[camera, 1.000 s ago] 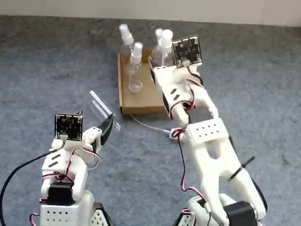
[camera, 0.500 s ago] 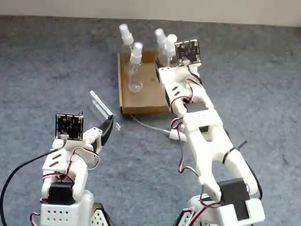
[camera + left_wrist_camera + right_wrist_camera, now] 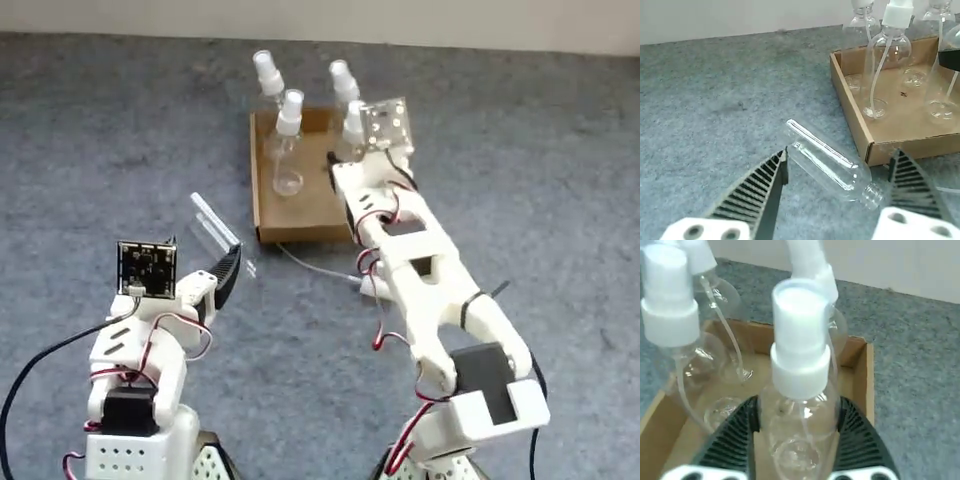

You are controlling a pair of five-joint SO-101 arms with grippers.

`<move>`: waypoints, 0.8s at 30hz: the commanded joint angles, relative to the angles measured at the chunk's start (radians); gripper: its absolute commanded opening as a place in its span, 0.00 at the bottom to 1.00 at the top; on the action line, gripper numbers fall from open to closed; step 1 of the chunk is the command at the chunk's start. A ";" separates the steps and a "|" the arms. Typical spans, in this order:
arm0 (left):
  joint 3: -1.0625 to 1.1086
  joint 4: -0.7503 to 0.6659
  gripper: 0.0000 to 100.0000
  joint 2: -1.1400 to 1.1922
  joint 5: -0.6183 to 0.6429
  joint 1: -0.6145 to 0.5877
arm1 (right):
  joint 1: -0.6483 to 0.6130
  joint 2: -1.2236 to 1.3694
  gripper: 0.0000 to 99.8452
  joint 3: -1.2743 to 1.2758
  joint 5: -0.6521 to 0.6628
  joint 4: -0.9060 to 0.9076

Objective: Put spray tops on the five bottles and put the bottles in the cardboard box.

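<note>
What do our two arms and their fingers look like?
Both the left arm and right arm are white plastic shells with black servo blocks, looped red, white and black wires and a square camera board at the wrist. The fingers are black, tapered and ribbed. A black cable trails from the left arm.

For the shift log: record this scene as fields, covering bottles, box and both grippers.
capped bottles: four, upright in the cardboard box
uncapped bottle: lying on the carpet outside the box
left gripper: open, by the uncapped bottle
right gripper: shut on one capped bottle standing in the box
progress: four of five boxed
</note>
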 commanded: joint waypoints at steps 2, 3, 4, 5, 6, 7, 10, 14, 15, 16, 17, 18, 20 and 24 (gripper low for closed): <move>-0.007 -0.021 0.27 -0.007 0.008 -0.007 | 0.010 -0.004 0.00 -0.041 0.008 -0.085; -0.007 -0.021 0.27 -0.007 0.008 -0.007 | 0.012 -0.004 0.00 -0.039 0.008 -0.091; -0.007 -0.021 0.27 -0.007 0.008 -0.007 | 0.012 -0.004 0.00 -0.038 0.008 -0.091; -0.007 -0.021 0.27 -0.007 0.008 -0.007 | 0.012 -0.004 0.00 -0.038 0.008 -0.094; -0.007 -0.021 0.27 -0.007 0.008 -0.007 | 0.010 -0.004 0.00 -0.036 0.008 -0.094; -0.007 -0.021 0.27 -0.007 0.008 -0.004 | 0.010 -0.002 0.00 -0.035 0.008 -0.094; -0.005 -0.018 0.27 -0.007 0.008 0.019 | 0.010 -0.002 0.00 -0.033 0.008 -0.096; -0.005 -0.018 0.27 -0.007 0.008 0.019 | 0.010 -0.002 0.00 -0.033 0.008 -0.096; -0.005 -0.018 0.27 -0.007 0.008 0.019 | 0.010 -0.002 0.00 -0.033 0.008 -0.096; -0.005 -0.018 0.27 -0.007 0.008 0.019 | 0.010 -0.002 0.00 -0.033 0.008 -0.096; -0.005 -0.018 0.27 -0.007 0.008 0.019 | 0.010 -0.002 0.00 -0.033 0.008 -0.096; -0.005 -0.018 0.27 -0.007 0.008 0.019 | 0.010 -0.001 0.00 -0.033 0.008 -0.096; -0.005 -0.018 0.27 -0.007 0.008 0.019 | 0.010 -0.001 0.00 -0.033 0.008 -0.096; -0.005 -0.018 0.27 -0.007 0.008 0.019 | 0.010 -0.001 0.00 -0.035 0.008 -0.096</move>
